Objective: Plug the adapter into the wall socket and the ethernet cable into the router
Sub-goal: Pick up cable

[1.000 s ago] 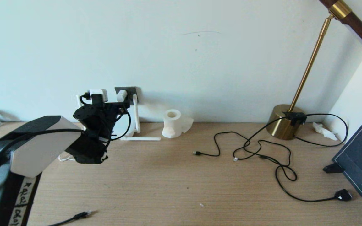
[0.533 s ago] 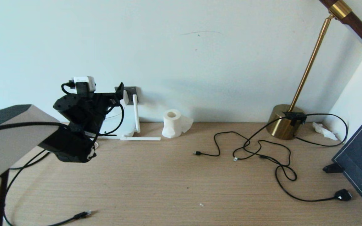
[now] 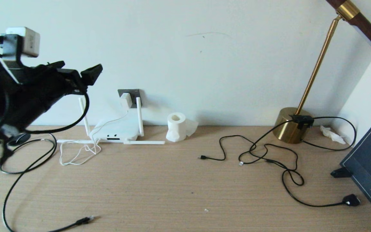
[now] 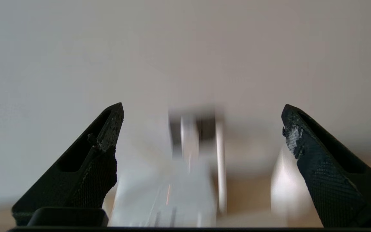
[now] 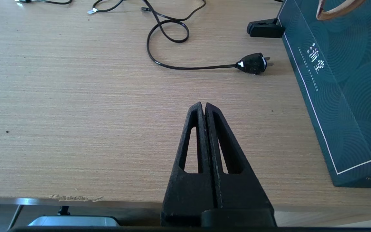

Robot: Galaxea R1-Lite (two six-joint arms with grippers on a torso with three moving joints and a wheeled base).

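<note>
text: two large pale chinese characters, written one above the other | on: side of the dark green box (image 5: 349,96) at the table edge | below them: one thin line of tiny print, not readable | other things: no readable text or number

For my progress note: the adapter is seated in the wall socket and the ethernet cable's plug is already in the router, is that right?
Only partly: the adapter is in the wall socket, but the head view shows the ethernet cable plug lying on the table, away from the router.
</note>
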